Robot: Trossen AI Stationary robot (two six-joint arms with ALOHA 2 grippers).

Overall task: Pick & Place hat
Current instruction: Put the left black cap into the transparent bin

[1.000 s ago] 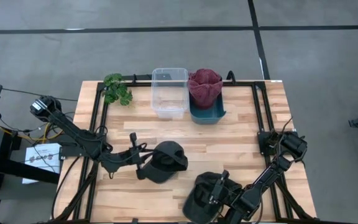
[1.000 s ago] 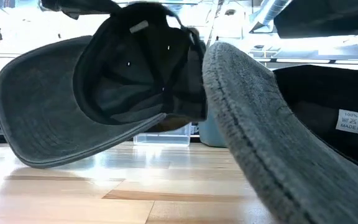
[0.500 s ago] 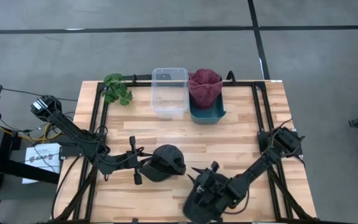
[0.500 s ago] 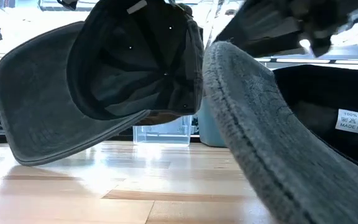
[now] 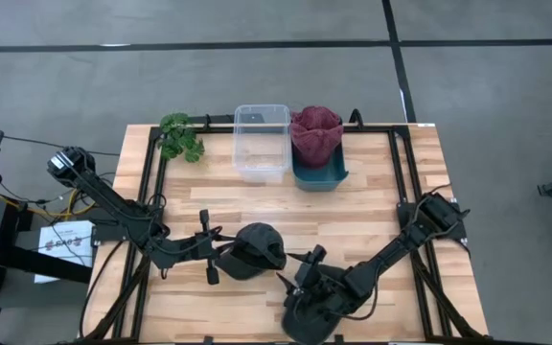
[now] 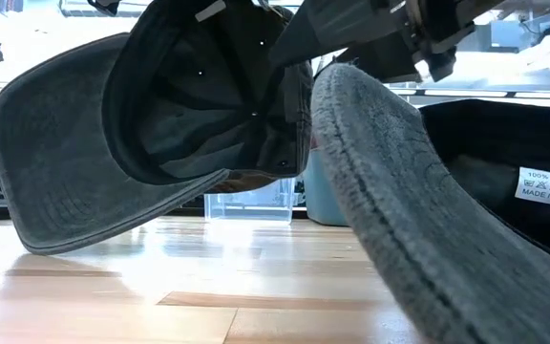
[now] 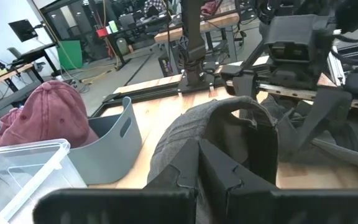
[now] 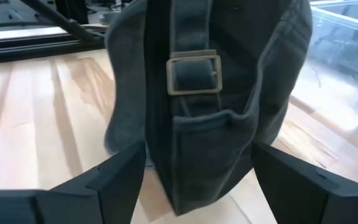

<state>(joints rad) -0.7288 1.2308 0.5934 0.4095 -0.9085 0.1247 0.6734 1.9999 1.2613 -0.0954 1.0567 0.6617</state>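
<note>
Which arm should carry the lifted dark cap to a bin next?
Left. The left gripper is shut on the lifted dark cap; the right gripper is open beside its strap, holding nothing.

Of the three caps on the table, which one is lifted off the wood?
The dark cap held by the left tool. The other dark cap lies on the table's front edge, and the red cap sits in the blue bin.

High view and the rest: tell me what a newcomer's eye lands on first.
The dark cap held off the wood mid-table by the shut left gripper stands out first. Right beside it, the open right gripper faces its buckle strap, above a second dark cap at the front edge. At the back, a maroon cap fills a blue-grey bin.
</note>
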